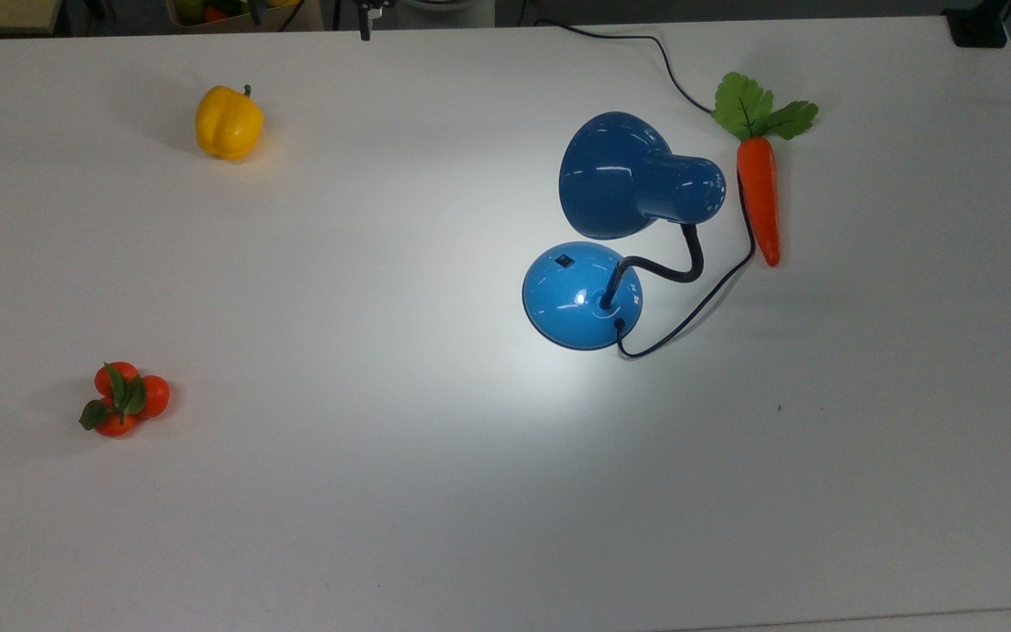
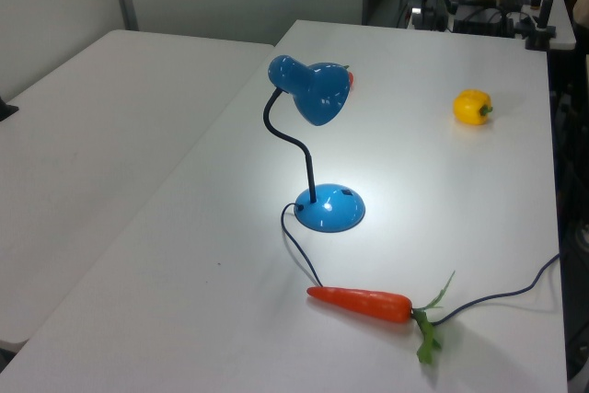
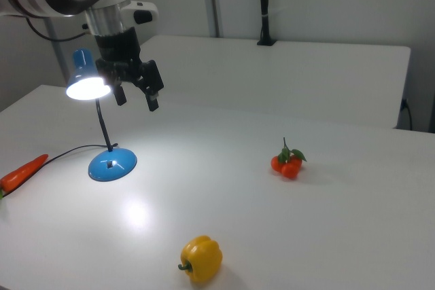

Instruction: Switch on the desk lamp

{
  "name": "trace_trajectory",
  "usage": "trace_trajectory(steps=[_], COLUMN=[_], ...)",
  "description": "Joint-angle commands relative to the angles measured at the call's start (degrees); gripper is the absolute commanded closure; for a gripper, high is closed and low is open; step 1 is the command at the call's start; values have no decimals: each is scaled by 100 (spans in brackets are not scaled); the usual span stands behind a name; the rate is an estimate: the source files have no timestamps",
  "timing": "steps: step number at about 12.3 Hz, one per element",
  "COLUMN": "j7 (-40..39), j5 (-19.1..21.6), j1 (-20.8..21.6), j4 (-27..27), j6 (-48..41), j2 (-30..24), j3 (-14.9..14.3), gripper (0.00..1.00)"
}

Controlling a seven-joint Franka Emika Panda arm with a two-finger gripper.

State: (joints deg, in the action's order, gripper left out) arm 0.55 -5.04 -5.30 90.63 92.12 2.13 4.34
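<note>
In the top view, the desk lamp (image 1: 611,237) is seen right of the table's (image 1: 383,491) middle, its glossy blue shade bent over the domed base, a bright patch cast beside it. In the left view, the desk lamp (image 2: 317,149) is shown upright on its black neck. In the right view, the shade glows white, and the gripper (image 3: 136,96) is held raised beside it, fingers apart, empty.

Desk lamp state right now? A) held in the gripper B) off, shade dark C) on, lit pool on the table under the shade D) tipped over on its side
C: in the right view the desk lamp has a glowing shade opening, and the top view shows a bright pool on the table around its base; it stands upright, apart from the open gripper.
</note>
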Motion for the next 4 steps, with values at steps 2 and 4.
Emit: trace_trajectory(steps=[2,4], j7=[120,129], j5=[-41,-41], j1=[29,29], j4=[-36,-36], j6=[-159,-177], j2=[-72,-72], j3=[-21,-21], gripper=[0,0])
